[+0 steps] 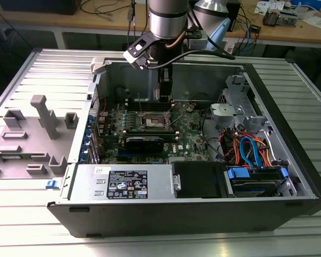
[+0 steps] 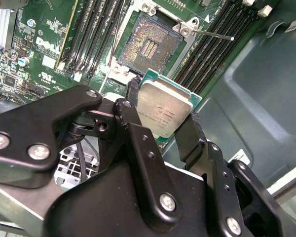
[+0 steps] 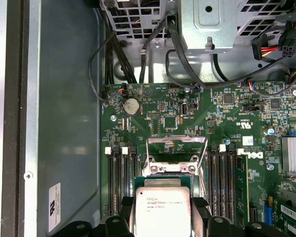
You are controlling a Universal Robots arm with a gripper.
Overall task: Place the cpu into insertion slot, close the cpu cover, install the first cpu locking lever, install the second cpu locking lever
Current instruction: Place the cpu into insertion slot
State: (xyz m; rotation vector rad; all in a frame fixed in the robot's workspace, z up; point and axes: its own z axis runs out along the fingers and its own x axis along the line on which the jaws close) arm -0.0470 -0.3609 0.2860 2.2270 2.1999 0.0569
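Ribbed metal bench (image 1: 21,219), open computer case (image 1: 166,217). Hovered with gripper (image 1: 164,96) at upper centre of exterior view. Pinched cpu (image 2: 164,107) between jaws, near but apart from bare insertion slot (image 2: 149,45). Saw cpu cover (image 3: 176,140) apparently tipped open.

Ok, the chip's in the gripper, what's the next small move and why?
Probably ease the gripper toward the insertion slot until the cpu lines up over it: the slot lies open and bare, and the gripped cpu is not yet in it.

Bright, even light; pale glare streaks the table (image 1: 21,235); the cpu (image 2: 164,109) gleams; case (image 1: 150,214) interior shadowed.
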